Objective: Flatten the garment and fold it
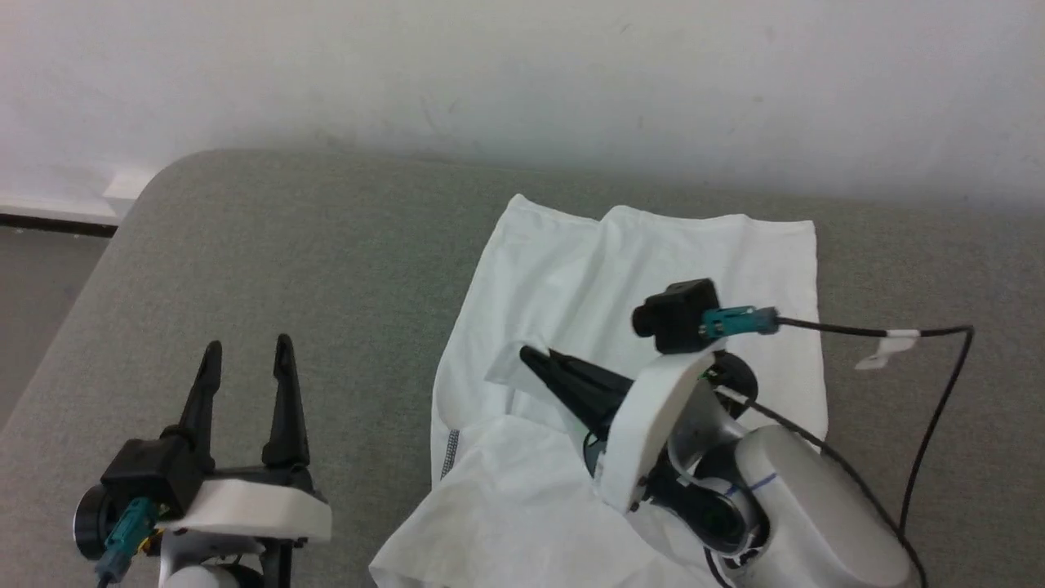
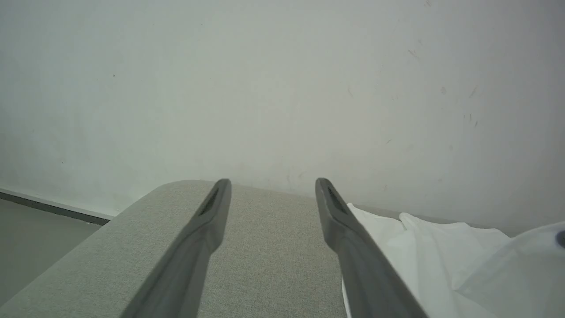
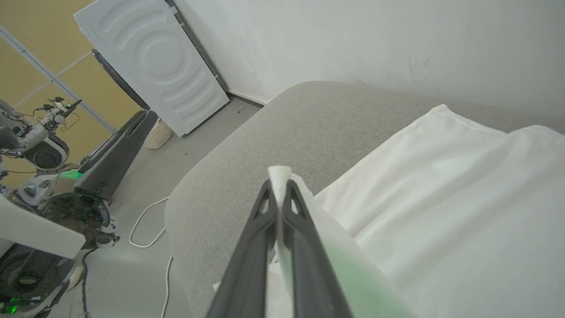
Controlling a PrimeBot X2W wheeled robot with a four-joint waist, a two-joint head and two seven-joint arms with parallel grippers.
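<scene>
Head view: the garment [image 1: 571, 278] lies right of centre on the grey pad [image 1: 326, 245]; my left gripper [image 1: 249, 343] stands wide over bare pad. Left wrist: cloth edge beside one finger. Right wrist: my right gripper [image 3: 278, 185] pinches a fold.

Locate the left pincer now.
In the head view the left pincer is open at lower left over the grey surface, clear of the garment to its right.

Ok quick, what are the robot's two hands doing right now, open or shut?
Left gripper: open, holding nothing.
Right gripper: shut on a pinched fold of the white garment.
</scene>
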